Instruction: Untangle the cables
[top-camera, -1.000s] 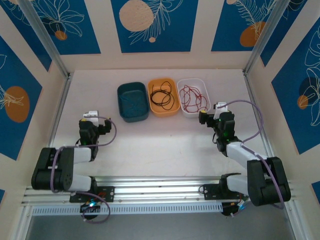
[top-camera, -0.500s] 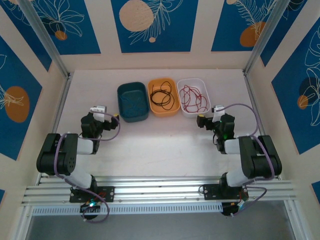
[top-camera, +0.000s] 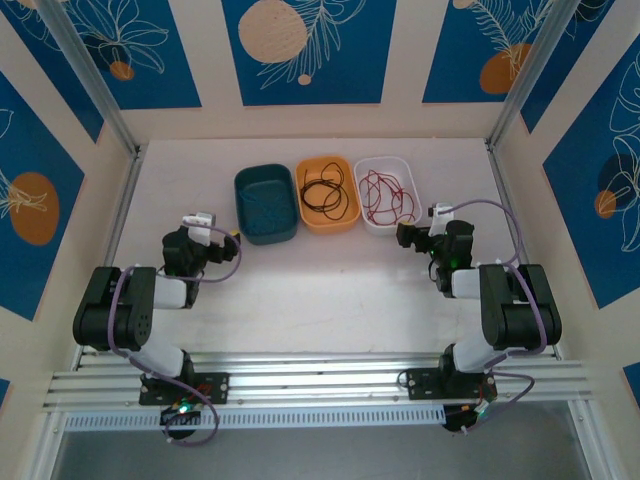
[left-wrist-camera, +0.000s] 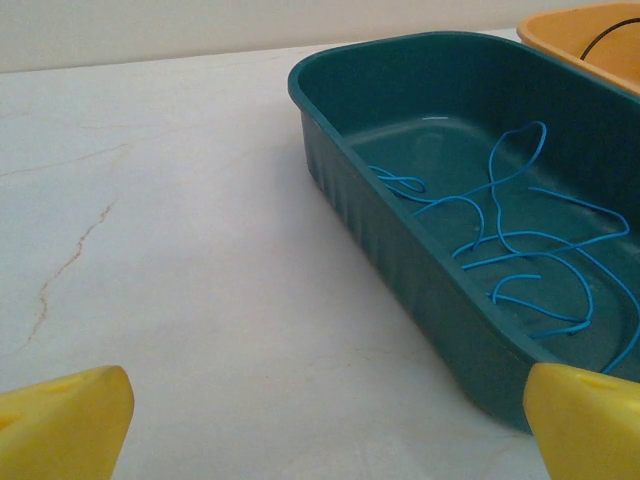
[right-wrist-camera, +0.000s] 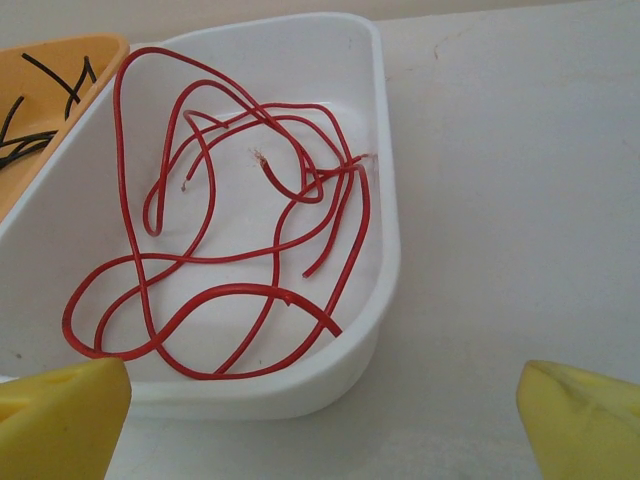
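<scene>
- Left arm (top-camera: 125, 318): folded low over its base at the near edge; the forearm runs from the elbow toward 3 o'clock.
- Left gripper (top-camera: 228, 240): aimed toward 3 o'clock, jaws spread wide, nothing held between them. The left wrist view shows its yellow left fingertips (left-wrist-camera: 60, 420) far apart.
- Right arm (top-camera: 515, 310): folded likewise; the forearm runs from the elbow toward 10 o'clock.
- Right gripper (top-camera: 402, 235): aimed toward 9 o'clock, jaws spread wide, nothing held. The right wrist view shows its yellow right fingertips (right-wrist-camera: 585, 420) far apart.
</scene>
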